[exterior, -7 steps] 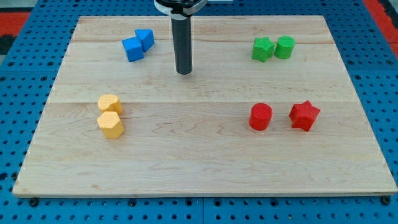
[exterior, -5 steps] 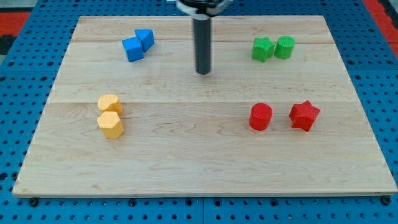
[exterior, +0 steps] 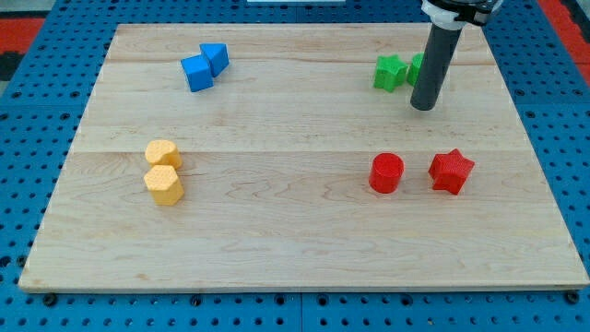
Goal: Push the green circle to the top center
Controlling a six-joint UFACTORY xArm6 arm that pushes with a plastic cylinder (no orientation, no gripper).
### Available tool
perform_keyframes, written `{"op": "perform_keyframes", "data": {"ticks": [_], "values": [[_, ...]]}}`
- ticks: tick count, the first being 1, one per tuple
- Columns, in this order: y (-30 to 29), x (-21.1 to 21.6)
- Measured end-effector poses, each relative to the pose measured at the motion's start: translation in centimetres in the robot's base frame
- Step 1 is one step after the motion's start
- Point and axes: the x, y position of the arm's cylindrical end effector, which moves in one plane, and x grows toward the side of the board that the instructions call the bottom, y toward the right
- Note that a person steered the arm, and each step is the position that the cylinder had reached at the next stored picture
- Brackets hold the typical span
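Note:
The green circle (exterior: pixel 417 65) sits near the view's top right, mostly hidden behind my dark rod. A green star (exterior: pixel 390 72) touches it on its left. My tip (exterior: pixel 423 106) rests on the board just below the green circle, slightly to the right of the green star.
Two blue blocks (exterior: pixel 204 66) lie together at the top left. A yellow heart (exterior: pixel 163 154) and a yellow hexagon (exterior: pixel 165 184) touch at the left. A red circle (exterior: pixel 386 172) and a red star (exterior: pixel 451 171) sit at the right, below my tip.
My tip has moved to the view's right, from the top middle of the board to just below the green circle. No block has moved.

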Motion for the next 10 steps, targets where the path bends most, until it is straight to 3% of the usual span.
{"op": "perform_keyframes", "data": {"ticks": [10], "values": [[1.5,-4.6]]}}
